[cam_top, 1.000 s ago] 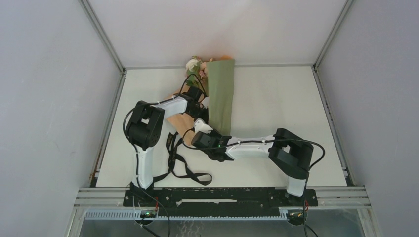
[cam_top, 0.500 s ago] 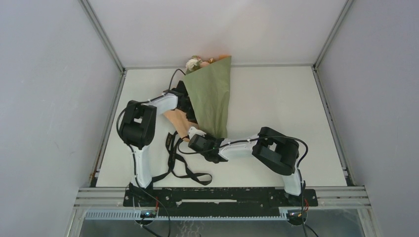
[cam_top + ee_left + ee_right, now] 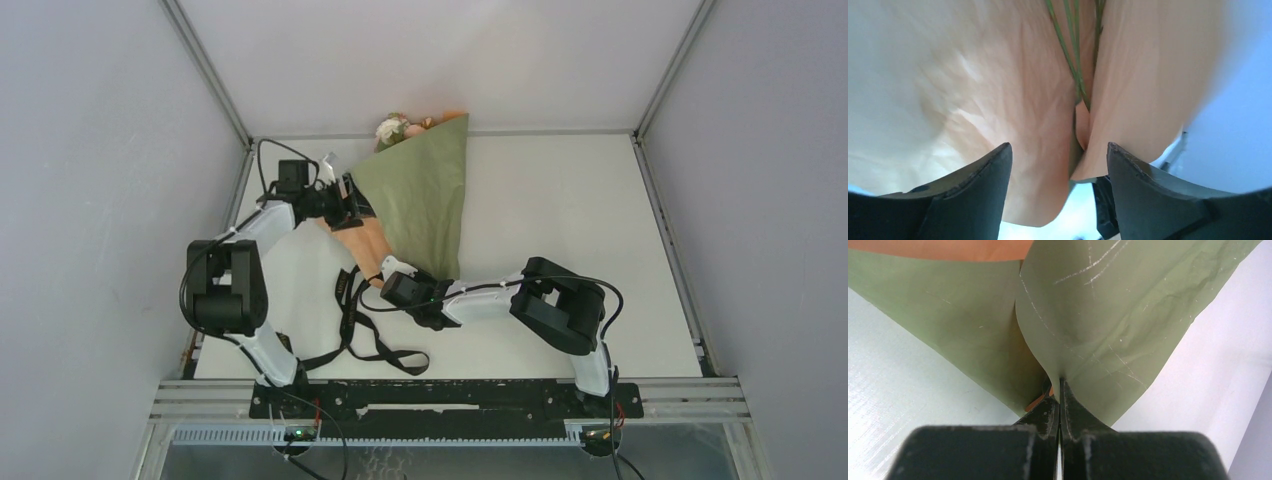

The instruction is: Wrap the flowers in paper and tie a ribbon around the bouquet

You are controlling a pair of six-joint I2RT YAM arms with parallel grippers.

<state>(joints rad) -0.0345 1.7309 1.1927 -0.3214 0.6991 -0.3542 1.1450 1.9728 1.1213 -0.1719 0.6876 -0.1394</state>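
Jaws first: clenched on the right around the pinched narrow end of the paper [image 3: 425, 195]; spread on the left, gripping nothing, pointed at the peach inner face close ahead.

Starting with the tabletop [image 3: 570, 210]: smooth and pale, so little to stop a light sheet sliding across it.

On to the paper: lying a little left of centre, olive flap folded over into a loose cone, wide end at the back wall, peach face exposed along the left side just beside the open left jaws. Looks only half wrapped. Likely to spring open, with nothing but the single pinch at the tip pinning the fold. Could also swivel about that pinch if nudged from the left, skewing the cone. Might crease or tear at the tip under a hard pull.

Then the ribbon [image 3: 372, 335]: lying in floppy loops near the front edge, just on the near side of the cone's tip, not yet around anything. Easy to drag or tangle under either arm, and hard to tell from the thin black cables where they cross.

Then the flowers [image 3: 393, 128]: showing at the wide end against the back wall. Could slip out if the cone loosens or tilts.

Last, the stems [image 3: 1071, 60]: running down the crease between two peach folds. Thin enough to be nipped if the left jaws close there.
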